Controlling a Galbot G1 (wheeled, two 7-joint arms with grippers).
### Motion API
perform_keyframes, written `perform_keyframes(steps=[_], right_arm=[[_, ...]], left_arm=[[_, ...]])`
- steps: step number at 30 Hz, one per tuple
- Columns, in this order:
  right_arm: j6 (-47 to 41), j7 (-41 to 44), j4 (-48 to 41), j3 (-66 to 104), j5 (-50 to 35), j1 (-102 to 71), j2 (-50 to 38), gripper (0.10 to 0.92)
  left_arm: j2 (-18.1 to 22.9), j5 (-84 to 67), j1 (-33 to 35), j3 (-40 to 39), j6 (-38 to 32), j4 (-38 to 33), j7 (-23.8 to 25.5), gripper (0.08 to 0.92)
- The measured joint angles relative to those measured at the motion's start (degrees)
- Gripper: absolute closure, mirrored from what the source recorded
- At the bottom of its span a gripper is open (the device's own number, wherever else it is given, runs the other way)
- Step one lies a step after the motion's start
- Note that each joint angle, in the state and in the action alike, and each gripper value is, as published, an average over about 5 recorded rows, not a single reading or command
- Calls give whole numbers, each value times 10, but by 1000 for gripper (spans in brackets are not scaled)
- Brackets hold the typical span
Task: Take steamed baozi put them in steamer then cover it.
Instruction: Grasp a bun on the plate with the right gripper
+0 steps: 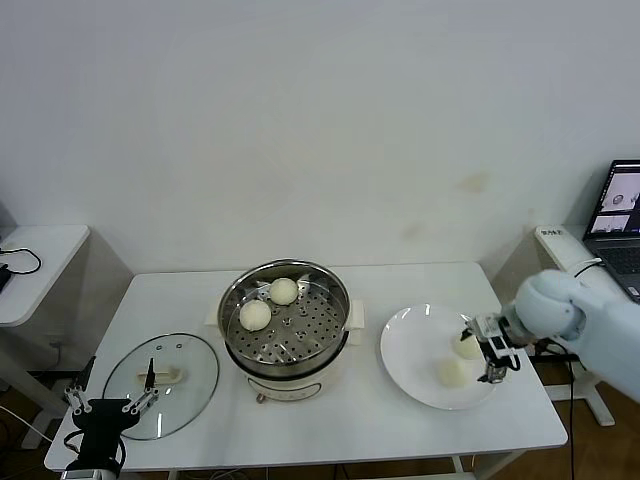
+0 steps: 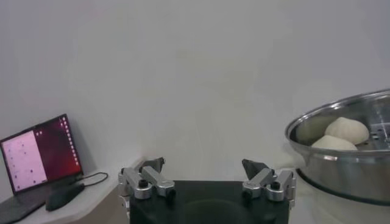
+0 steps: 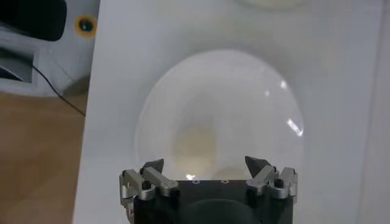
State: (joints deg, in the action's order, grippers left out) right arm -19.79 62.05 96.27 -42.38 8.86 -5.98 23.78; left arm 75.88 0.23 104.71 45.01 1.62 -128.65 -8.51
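Observation:
The steel steamer [image 1: 331, 317] stands mid-table with two pale baozi [image 1: 284, 291] [image 1: 255, 315] on its perforated tray. Two more baozi [image 1: 466, 346] [image 1: 452, 372] lie on the white plate [image 1: 415, 345] to its right. My right gripper [image 1: 492, 362] is open and empty, just above the plate's right side beside those buns. In the right wrist view it [image 3: 206, 163] hovers over the plate [image 3: 244, 103] with a bun [image 3: 194, 143] ahead. The glass cover [image 1: 190, 365] lies flat at the front left. My left gripper [image 1: 105, 405] is open beside it. The left wrist view shows that gripper [image 2: 204, 164] and the steamer [image 2: 341, 167].
A laptop [image 1: 625, 215] sits on a stand at the far right. A small white side table [image 1: 30, 255] stands at the left. The left wrist view shows a laptop [image 2: 39, 158] and a mouse [image 2: 64, 196]. The table's front edge runs close below the plate and cover.

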Motion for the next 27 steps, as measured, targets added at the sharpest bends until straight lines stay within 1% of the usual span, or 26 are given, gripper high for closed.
perform_keyframes(steps=[10, 22, 27], right_arm=[[13, -17, -47, 42, 34, -63, 29, 203], [15, -34, -104, 50, 43, -81, 80, 203], [11, -40, -121, 50, 44, -86, 99, 226]], left_arm=[[4, 2, 6, 8, 0, -2, 0, 177], [4, 2, 3, 16, -1, 2, 0, 177], [4, 2, 2, 19, -1, 4, 0, 177]])
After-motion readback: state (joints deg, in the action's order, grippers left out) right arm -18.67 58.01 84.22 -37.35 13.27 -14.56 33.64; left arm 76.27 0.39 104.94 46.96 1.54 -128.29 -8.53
